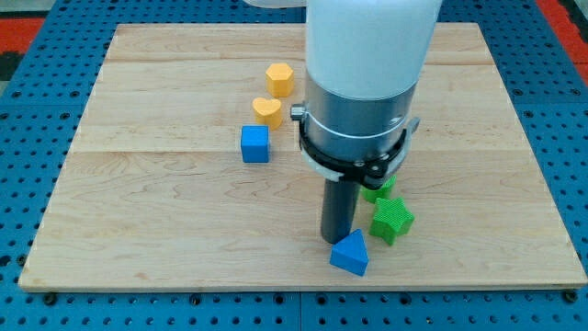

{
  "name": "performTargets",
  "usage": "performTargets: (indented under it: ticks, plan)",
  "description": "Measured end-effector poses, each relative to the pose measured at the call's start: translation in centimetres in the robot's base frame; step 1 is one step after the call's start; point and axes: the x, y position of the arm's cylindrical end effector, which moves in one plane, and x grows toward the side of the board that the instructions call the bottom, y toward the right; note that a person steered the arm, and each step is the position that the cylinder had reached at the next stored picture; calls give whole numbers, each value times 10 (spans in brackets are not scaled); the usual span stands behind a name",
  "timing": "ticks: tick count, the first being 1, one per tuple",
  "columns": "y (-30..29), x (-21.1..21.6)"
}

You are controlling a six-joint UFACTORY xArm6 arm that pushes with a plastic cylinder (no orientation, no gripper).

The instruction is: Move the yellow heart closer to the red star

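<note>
The yellow heart [268,111] lies left of the board's middle, toward the view's top. No red star shows; the arm's wide body [367,83] hides part of the board behind it. My tip [334,239] rests on the board toward the view's bottom, right of centre. It is far below and to the right of the heart. It stands right next to the upper left of a blue triangular block [350,254]; I cannot tell if they touch.
A yellow hexagonal block [279,79] sits just above the heart, and a blue cube [255,144] just below it. A green star [392,220] lies right of my tip. Another green block [378,191] is partly hidden under the arm. The wooden board [138,211] lies on a blue pegboard.
</note>
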Motion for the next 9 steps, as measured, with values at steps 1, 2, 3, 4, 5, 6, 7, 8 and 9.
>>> performTargets:
  ticks: [1, 2, 3, 4, 5, 6, 7, 8, 9]
  plan:
    - [-27, 13]
    - [3, 23]
    - [28, 23]
    - [36, 26]
    - [36, 27]
    - [-4, -3]
    - [-56, -67]
    - [-131, -89]
    - [-148, -102]
